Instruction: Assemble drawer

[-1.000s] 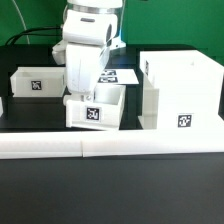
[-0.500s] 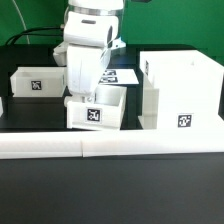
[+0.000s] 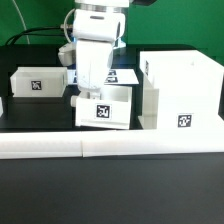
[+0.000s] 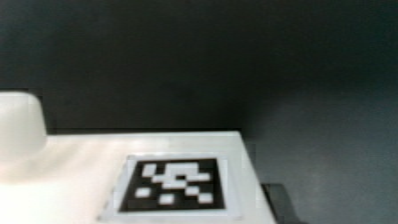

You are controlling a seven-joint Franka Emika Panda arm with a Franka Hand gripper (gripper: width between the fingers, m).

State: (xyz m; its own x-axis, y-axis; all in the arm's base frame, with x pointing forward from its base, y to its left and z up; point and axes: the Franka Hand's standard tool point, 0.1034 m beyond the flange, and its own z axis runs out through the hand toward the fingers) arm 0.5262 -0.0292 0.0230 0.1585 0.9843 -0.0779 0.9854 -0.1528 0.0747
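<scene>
A matte black worktop [image 3: 35,112] spreads wide, edged in front by a long low white rail [image 3: 60,148]. Behind it stands a green backdrop [image 3: 40,14].

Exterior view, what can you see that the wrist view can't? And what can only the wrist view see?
Only the exterior view shows the robot arm, the big housing, the far tray, the marker board and the long border rail. Only the wrist view shows one tag close up, big but blurry. Both show the middle tray under the arm and the dark table.
</scene>
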